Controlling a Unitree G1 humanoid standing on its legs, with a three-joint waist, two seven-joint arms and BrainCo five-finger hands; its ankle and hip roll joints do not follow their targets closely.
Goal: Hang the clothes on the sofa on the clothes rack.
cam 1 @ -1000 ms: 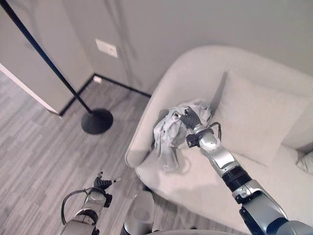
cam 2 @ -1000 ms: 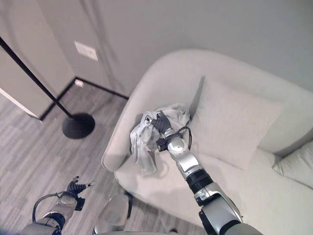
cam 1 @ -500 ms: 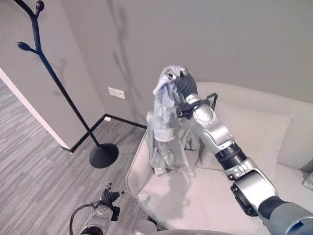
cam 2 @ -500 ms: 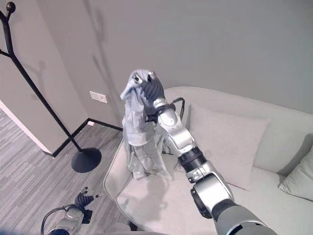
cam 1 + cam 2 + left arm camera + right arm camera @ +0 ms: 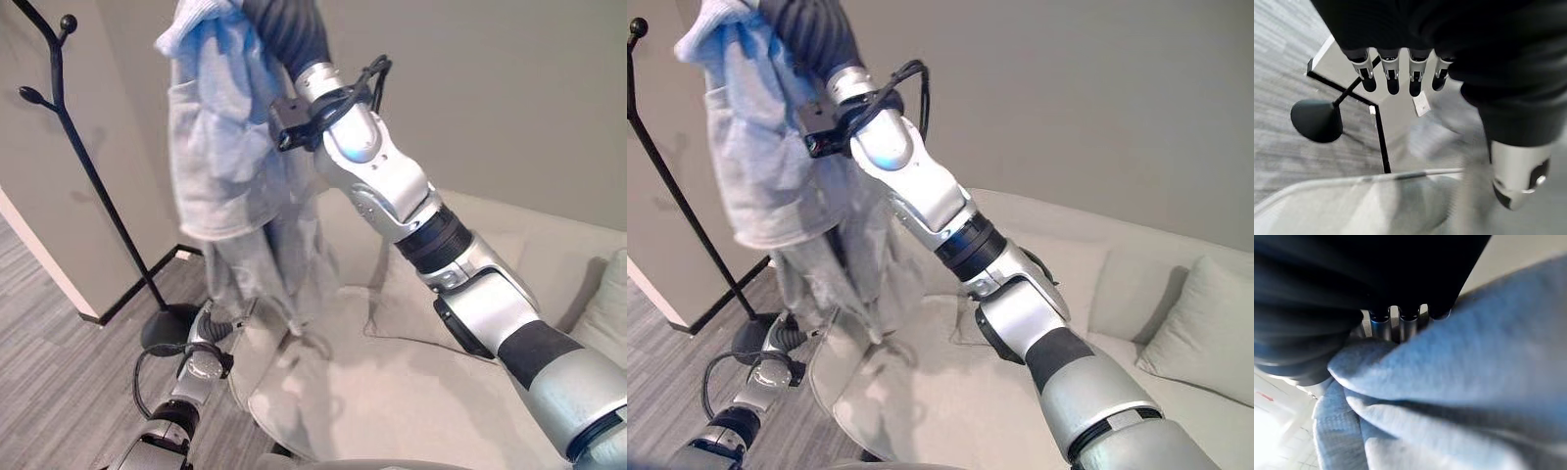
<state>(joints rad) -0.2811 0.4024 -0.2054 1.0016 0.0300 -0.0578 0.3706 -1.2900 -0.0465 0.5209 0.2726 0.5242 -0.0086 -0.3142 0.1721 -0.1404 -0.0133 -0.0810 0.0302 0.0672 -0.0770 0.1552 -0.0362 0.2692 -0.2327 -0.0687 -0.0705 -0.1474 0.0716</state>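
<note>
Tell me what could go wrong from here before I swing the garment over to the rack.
The right hand grips only a bunched top part of the grey garment, so the cloth might slip out during the swing. Its long tail hangs down near the sofa edge and the open left hand, and could snag there. The clothes rack stands on one thin pole; a bump might tip it.

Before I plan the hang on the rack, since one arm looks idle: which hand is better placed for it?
The right. The right hand already grips the light grey garment, raised high beside the black clothes rack. The left hand hangs low by the sofa, open, holding nothing.
</note>
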